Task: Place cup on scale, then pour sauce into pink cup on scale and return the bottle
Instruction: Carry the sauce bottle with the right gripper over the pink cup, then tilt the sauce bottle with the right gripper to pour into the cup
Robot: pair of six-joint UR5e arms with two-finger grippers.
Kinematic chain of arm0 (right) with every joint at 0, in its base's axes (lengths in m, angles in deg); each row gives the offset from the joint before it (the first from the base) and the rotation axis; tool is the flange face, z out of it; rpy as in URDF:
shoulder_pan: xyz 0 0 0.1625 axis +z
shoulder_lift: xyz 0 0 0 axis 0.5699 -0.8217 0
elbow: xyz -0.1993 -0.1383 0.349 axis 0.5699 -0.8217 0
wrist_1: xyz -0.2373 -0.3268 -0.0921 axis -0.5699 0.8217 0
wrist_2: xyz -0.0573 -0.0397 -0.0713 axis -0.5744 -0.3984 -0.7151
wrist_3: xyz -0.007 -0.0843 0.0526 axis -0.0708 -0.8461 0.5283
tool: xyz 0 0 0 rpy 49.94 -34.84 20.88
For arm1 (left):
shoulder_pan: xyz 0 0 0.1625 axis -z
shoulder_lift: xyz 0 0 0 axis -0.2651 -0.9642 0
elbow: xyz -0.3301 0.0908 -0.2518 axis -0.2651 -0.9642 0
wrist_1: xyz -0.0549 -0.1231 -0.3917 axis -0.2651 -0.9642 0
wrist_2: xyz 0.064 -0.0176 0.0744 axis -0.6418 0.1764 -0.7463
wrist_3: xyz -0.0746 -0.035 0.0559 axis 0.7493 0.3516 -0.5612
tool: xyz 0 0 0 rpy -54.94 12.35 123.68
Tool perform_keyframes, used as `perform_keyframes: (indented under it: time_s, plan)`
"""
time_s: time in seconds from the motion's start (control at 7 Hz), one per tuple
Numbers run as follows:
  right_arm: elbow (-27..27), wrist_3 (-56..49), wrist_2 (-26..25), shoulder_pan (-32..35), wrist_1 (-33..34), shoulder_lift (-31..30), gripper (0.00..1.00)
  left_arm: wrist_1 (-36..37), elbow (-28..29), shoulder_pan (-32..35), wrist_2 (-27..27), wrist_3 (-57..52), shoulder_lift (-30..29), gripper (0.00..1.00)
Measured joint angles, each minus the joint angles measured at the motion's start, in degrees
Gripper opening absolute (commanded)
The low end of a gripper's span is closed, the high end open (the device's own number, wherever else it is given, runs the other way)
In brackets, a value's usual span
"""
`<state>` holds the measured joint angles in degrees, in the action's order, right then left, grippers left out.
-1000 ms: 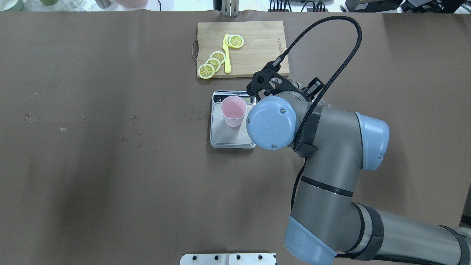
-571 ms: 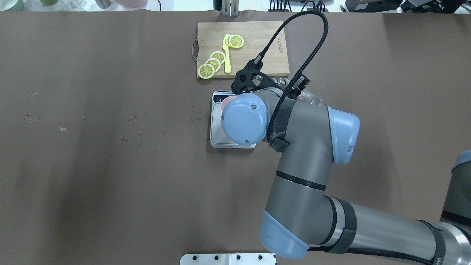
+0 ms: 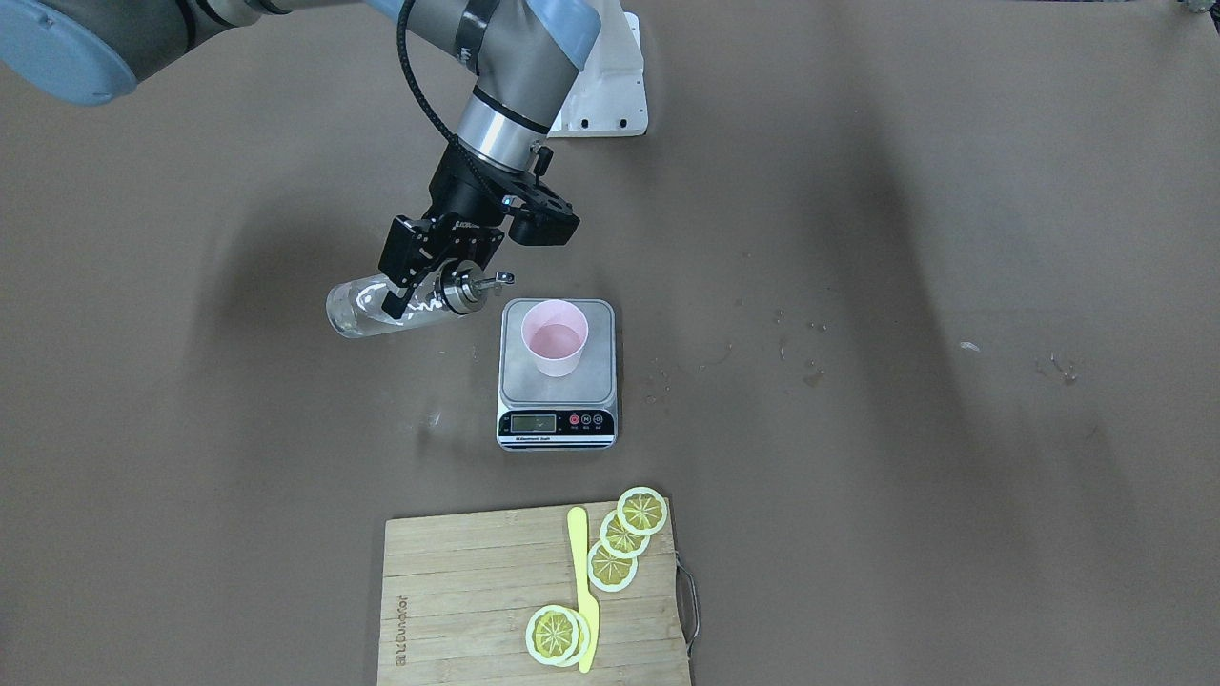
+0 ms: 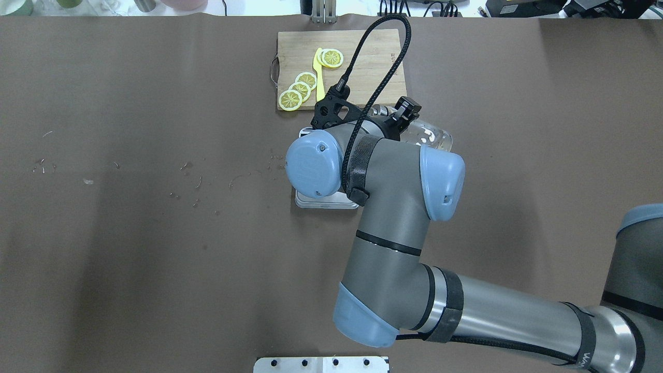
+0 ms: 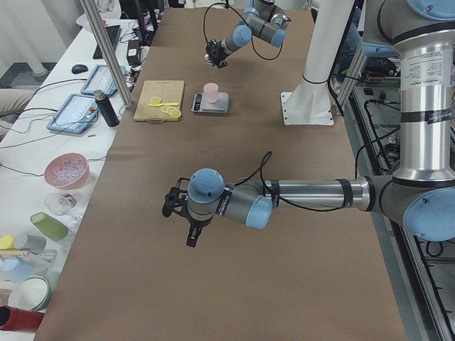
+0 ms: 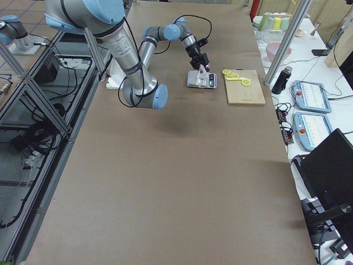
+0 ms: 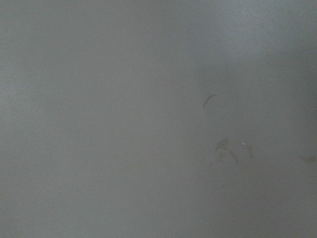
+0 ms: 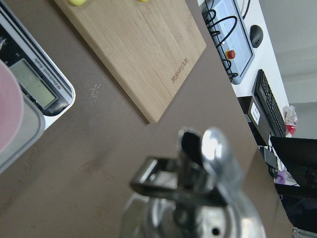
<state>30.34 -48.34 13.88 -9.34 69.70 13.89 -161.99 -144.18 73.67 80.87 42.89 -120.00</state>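
Bottle [image 3: 357, 310] in right gripper [image 3: 412, 293], spout at scale [image 3: 600, 373] edge, short of cup [image 3: 555, 348]

A matt brown sheet, smooth but flecked with dried spots, covers the table [image 3: 953, 191]. The scale [image 3: 558, 389] has a brushed steel platform and a glossy black front panel. The cup [image 3: 555, 351] is pale pink plastic with a dull, smooth finish. The bottle [image 3: 367, 310] is clear and glossy, catching white highlights, and its spout cap [image 8: 208, 163] is polished, mirror-bright metal. The right gripper [image 3: 419, 286] is matt black, fed by a braided black cable [image 4: 393, 16]. The arm's grey shell looks satin, and its pale blue joint cap [image 4: 313, 165] is smooth. The cutting board [image 3: 467, 591] is pale wood with visible grain and a thin metal handle [image 3: 693, 600]. The lemon slices [image 3: 622, 545] and yellow knife [image 3: 581, 591] look like smooth plastic.
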Motion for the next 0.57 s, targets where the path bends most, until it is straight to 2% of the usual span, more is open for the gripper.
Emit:
perform_keyframes:
  time_s: [0.29, 0.57]
  plan:
    - [-0.79, -0.8, -1.62, -0.09, 3.3, 0.32, 0.0, 0.0, 0.22, 0.1, 0.48, -0.09, 0.05, 0.97]
    - [-4.08, -1.03, -3.24, -0.51, 5.48, 2.21, 0.0, 0.01, 0.33, 0.15, 1.27, -0.09, 0.08, 0.97]
